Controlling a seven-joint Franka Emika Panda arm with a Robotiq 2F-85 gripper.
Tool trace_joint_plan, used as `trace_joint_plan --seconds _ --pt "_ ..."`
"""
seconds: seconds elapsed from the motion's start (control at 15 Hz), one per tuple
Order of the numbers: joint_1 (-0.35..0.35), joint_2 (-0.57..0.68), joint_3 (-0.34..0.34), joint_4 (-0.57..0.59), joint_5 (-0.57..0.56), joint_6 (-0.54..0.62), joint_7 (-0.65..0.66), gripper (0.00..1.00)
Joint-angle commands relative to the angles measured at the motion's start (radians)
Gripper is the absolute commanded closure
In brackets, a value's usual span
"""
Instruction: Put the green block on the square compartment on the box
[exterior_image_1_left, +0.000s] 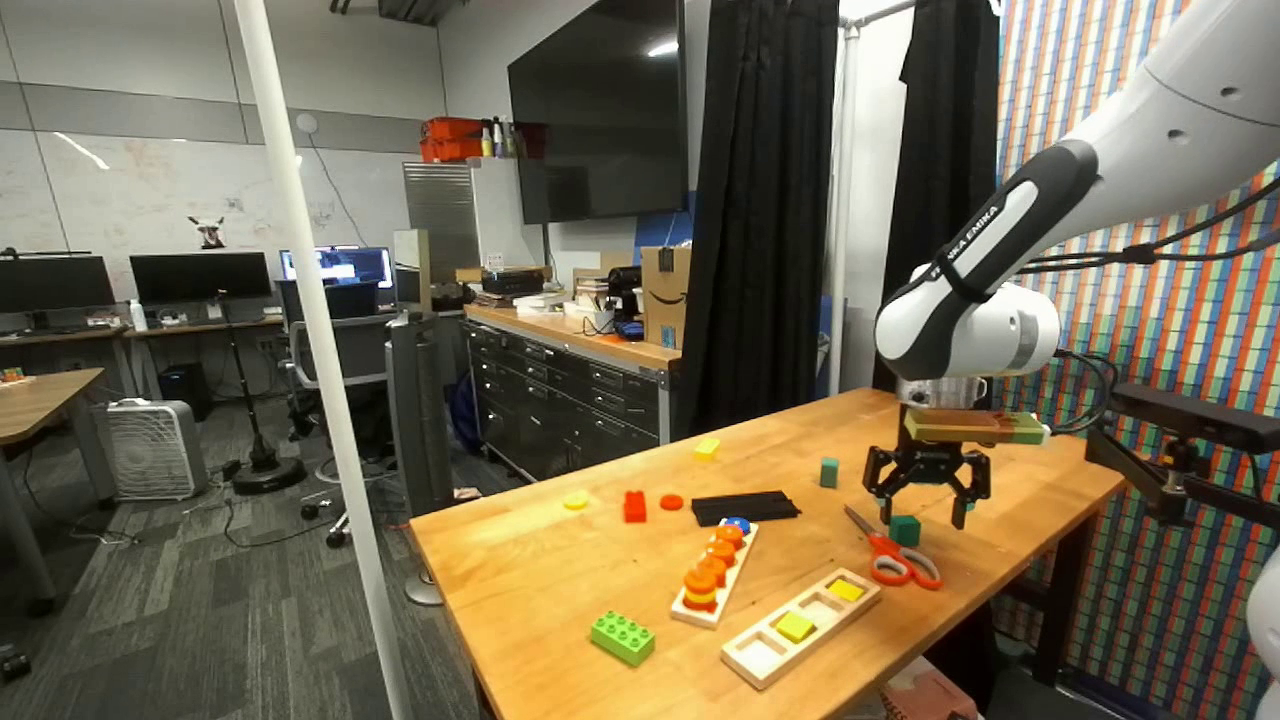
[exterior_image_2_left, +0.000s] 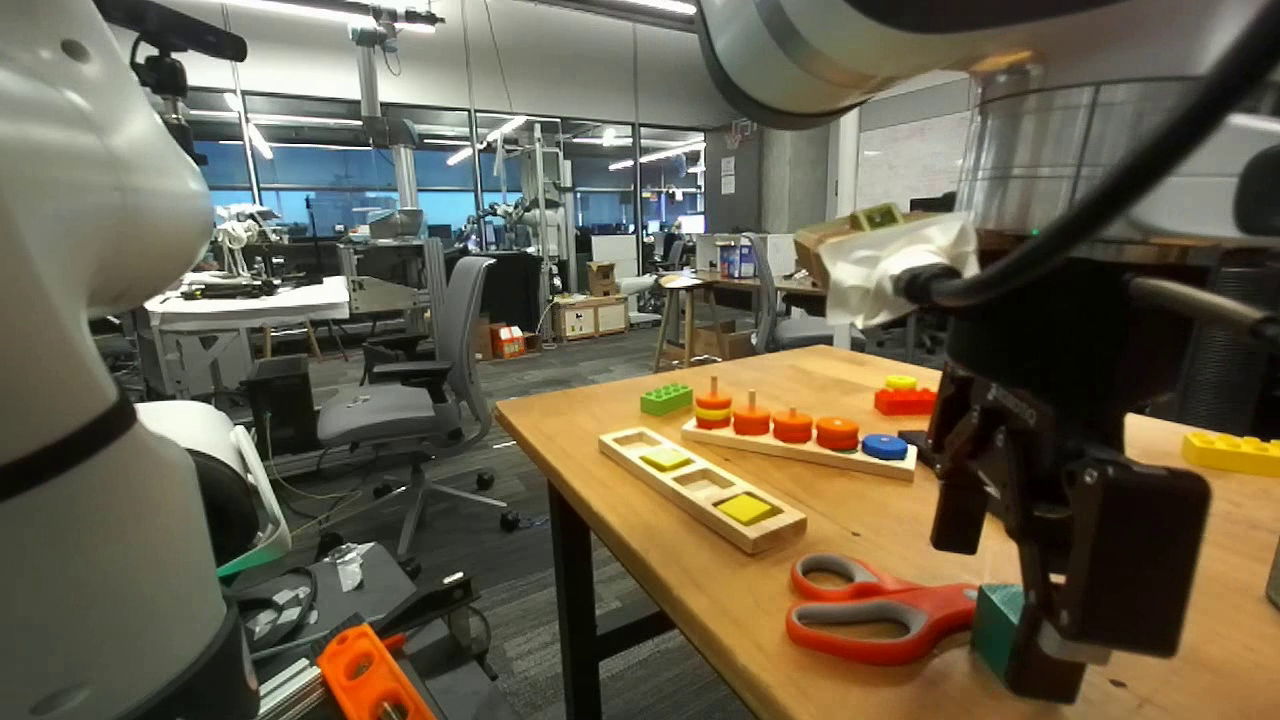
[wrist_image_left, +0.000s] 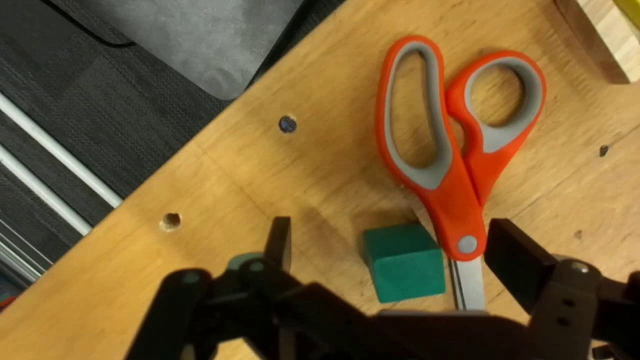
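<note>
Hand (exterior_image_1_left: 922, 513) is spread and empty, green block (wrist_image_left: 406, 265) sits on the bench (wrist_image_left: 320, 155) between its fingers (wrist_image_left: 517, 265) in the wrist view, but tbh the orange-handled scissors (wrist_image_left: 452, 212) on one side might get pinched too.

In an exterior view, the robot arm (exterior_image_1_left: 1075, 175) carries the brand FRANKA EMIKA in white letters on its black part, with a black strap (exterior_image_1_left: 967, 288) crossing the lettering. Also in an exterior view, a cardboard box (exterior_image_1_left: 662, 295) bears Amazon's curved smile arrow. Pale lettering on the claw (exterior_image_1_left: 922, 512) is too blurred to read surely. Marks on the paper sheets (exterior_image_2_left: 728, 184) on the wall (exterior_image_2_left: 740, 212) and on the lit computer screen (exterior_image_1_left: 370, 265) are too small to read.
</note>
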Motion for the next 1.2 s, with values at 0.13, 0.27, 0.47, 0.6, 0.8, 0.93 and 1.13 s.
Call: trace_joint_plan --seconds 0.13,0.27,0.47,0.6,0.8,0.93,1.13 --pt "0.013 0.102 -0.034 0.101 0.053 -0.008 -0.078 0.0" --pt "0.017 0.124 -0.042 0.12 0.096 -0.01 -0.161 0.0" --pt "0.018 0.139 -0.051 0.135 0.195 -0.018 -0.331 0.0" --pt "0.015 0.146 -0.056 0.142 0.258 -0.032 -0.441 0.0" --pt "0.012 0.147 -0.06 0.148 0.302 -0.062 -0.535 0.0" --pt "0.012 0.144 -0.061 0.15 0.311 -0.095 -0.565 0.0" --pt "0.013 0.139 -0.06 0.149 0.306 -0.13 -0.586 0.0"
